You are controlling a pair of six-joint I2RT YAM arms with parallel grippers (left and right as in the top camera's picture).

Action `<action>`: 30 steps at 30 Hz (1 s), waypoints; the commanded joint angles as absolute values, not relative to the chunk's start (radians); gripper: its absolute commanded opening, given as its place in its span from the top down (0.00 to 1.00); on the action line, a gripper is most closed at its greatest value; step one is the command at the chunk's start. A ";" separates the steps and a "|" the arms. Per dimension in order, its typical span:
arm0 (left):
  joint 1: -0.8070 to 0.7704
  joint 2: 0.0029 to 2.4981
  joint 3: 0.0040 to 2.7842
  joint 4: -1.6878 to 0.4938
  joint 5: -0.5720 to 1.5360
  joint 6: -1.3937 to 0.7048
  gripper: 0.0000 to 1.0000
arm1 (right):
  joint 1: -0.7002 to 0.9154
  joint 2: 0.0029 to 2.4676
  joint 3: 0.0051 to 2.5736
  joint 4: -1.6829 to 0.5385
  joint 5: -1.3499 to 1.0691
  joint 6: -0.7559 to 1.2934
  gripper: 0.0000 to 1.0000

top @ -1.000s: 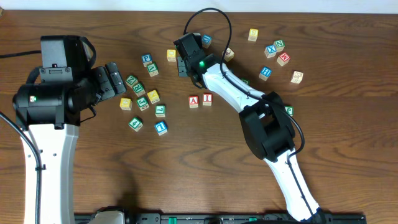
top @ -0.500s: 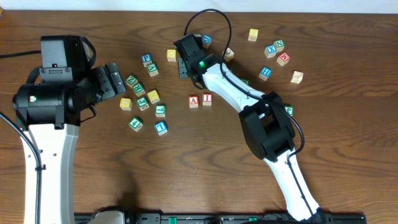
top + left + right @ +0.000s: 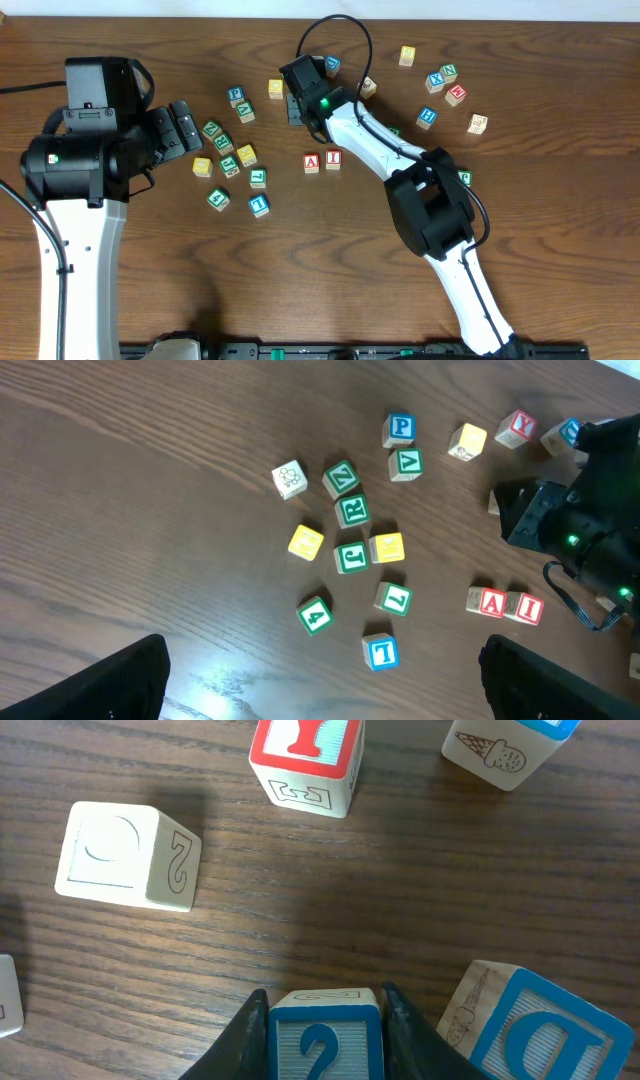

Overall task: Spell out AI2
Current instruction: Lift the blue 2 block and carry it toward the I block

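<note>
A dark brown wooden table [image 3: 560, 250] with a strong grain fills your overhead view. A pale strip runs along its far edge.

Your right arm [image 3: 440, 215], white with black joints, reaches from the near edge diagonally up and left to the far middle of the table, wrist bent down over the wood. Your left arm [image 3: 80, 230] stands along the left side, its wrist turned toward the centre.

The left gripper [image 3: 185, 125] hangs with its jaws spread wide and nothing between them, beside a loose cluster of green, yellow and blue letter cubes [image 3: 230, 165].

The right gripper [image 3: 324, 996] has its two dark fingers pressed against opposite sides of the "2" cube [image 3: 325, 1045], grasping it. You cannot tell whether the cube is off the wood. Its blue-framed face looks up at the wrist camera, digit upright in that view. As a cube it has no long axis.

The "A" cube [image 3: 312, 163] and "I" cube [image 3: 333, 159] sit a small gap apart, A left of I, near the table's centre, just toward you from the right gripper. Their short row runs left to right, red letters face up.

Near the held cube lie a blue "D" cube [image 3: 530, 1030], a red "Y" cube [image 3: 305, 760] and a pale cube [image 3: 125, 855].
</note>
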State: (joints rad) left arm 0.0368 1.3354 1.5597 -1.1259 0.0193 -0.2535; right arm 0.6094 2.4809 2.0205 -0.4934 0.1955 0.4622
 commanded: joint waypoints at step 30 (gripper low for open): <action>0.040 1.344 1.556 -1.129 0.007 -0.237 0.02 | 0.614 2.074 2.035 -0.859 0.203 0.421 0.76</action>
